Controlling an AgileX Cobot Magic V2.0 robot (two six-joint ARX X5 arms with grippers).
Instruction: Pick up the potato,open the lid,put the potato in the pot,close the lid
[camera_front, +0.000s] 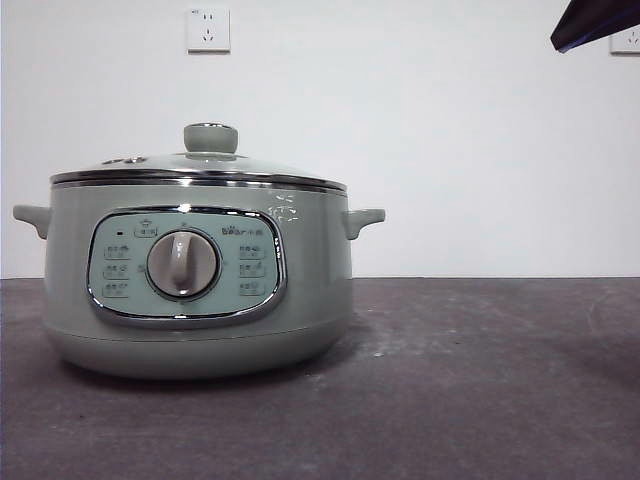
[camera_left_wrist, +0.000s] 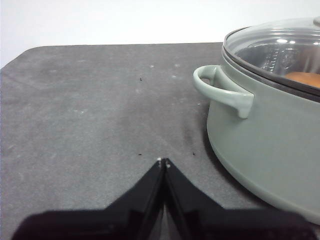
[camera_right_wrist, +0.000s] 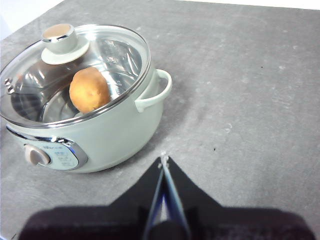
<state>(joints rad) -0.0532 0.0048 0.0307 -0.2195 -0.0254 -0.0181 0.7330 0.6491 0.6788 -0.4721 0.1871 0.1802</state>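
Note:
The sage-green pot (camera_front: 200, 300) stands on the dark table at the left of the front view, dial facing the camera. The glass lid (camera_front: 200, 165) with its pale green knob (camera_front: 210, 137) sits closed on it. Through the glass, the right wrist view shows the orange-brown potato (camera_right_wrist: 89, 90) inside the pot (camera_right_wrist: 115, 130); a sliver of it shows in the left wrist view (camera_left_wrist: 302, 78). My left gripper (camera_left_wrist: 163, 161) is shut and empty over the table beside the pot's handle (camera_left_wrist: 222, 90). My right gripper (camera_right_wrist: 163, 159) is shut and empty, raised beside the pot.
The grey table (camera_front: 480, 380) stretches to the right of the pot. A white wall with a socket (camera_front: 208, 30) stands behind. A dark arm tip (camera_front: 595, 22) shows at the top right corner of the front view.

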